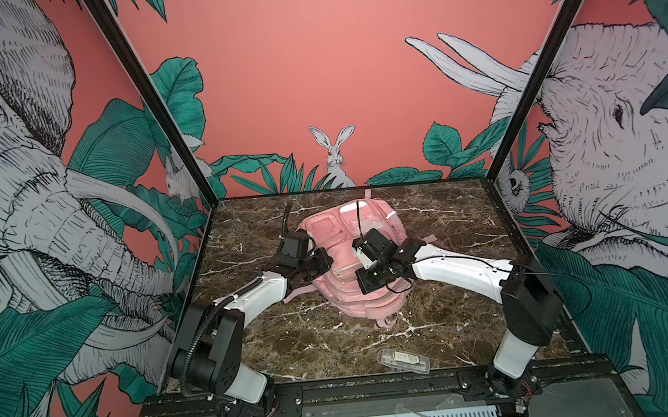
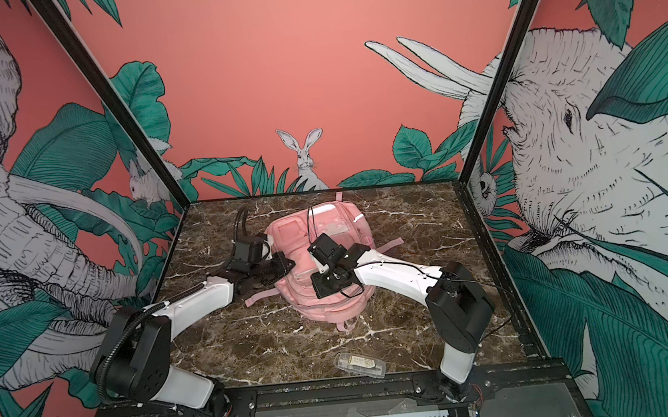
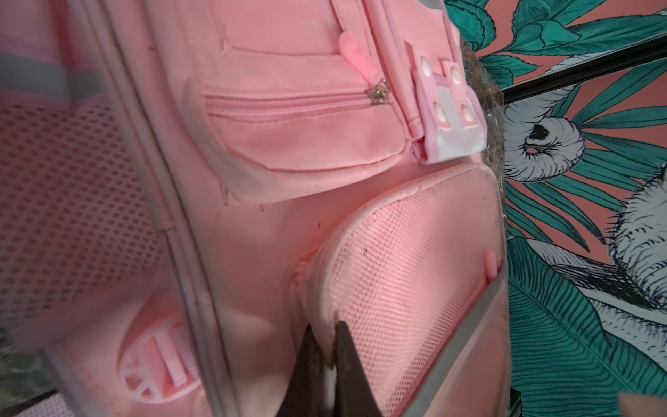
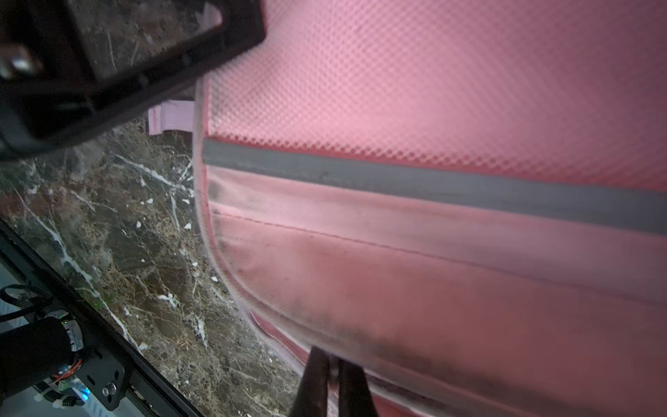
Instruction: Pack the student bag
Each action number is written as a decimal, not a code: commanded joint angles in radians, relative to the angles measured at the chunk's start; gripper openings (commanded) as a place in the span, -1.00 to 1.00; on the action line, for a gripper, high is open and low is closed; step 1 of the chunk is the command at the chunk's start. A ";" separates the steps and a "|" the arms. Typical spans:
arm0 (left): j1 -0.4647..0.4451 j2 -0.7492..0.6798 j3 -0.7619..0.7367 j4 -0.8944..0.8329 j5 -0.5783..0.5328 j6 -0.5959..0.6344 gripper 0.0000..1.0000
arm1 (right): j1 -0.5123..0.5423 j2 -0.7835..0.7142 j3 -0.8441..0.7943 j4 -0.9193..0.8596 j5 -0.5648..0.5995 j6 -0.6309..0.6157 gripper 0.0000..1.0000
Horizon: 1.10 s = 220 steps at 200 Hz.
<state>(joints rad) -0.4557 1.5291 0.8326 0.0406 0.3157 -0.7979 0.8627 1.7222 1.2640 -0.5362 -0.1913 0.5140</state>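
Observation:
The student bag [image 1: 341, 234] [image 2: 297, 238] is a pink backpack lying in the middle of the marble table, front pockets up. Both arms meet over its near half: the left arm [image 1: 249, 297] at its left side, the right arm [image 1: 455, 273] at its right. In the left wrist view my left gripper [image 3: 325, 334] is shut on the piped rim of the bag's mesh pocket [image 3: 408, 260]. In the right wrist view my right gripper [image 4: 332, 357] is shut on the bag's seam edge, below a grey reflective strip [image 4: 433, 184]. In both top views the fingertips are hidden by the wrists.
A clear plastic case [image 1: 403, 360] [image 2: 360, 363] lies near the table's front edge, right of the middle. Loose pink straps [image 1: 423, 240] trail from the bag. Patterned walls and black frame posts [image 1: 524, 116] close in the marble table [image 1: 294, 338] on three sides.

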 commanded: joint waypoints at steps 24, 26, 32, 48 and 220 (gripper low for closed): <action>-0.058 0.032 0.068 0.062 0.019 -0.046 -0.95 | 0.071 0.032 0.021 0.088 -0.024 0.066 -0.96; -0.059 0.034 0.069 0.062 0.018 -0.047 -0.95 | 0.073 0.037 0.027 0.093 -0.024 0.069 -0.96; -0.060 0.034 0.068 0.066 0.016 -0.051 -0.95 | 0.077 0.053 0.040 0.108 -0.025 0.079 -0.96; -0.064 0.029 0.064 0.067 0.011 -0.058 -0.96 | 0.087 0.102 0.100 0.134 -0.027 0.106 -0.96; -0.155 -0.160 -0.182 0.103 -0.177 -0.162 -0.70 | -0.111 -0.020 0.060 -0.003 0.012 -0.041 -0.97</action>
<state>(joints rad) -0.5457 1.3663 0.6571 0.1688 0.1242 -0.9382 0.8135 1.7504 1.3407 -0.5488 -0.2878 0.5442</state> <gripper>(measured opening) 0.120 0.049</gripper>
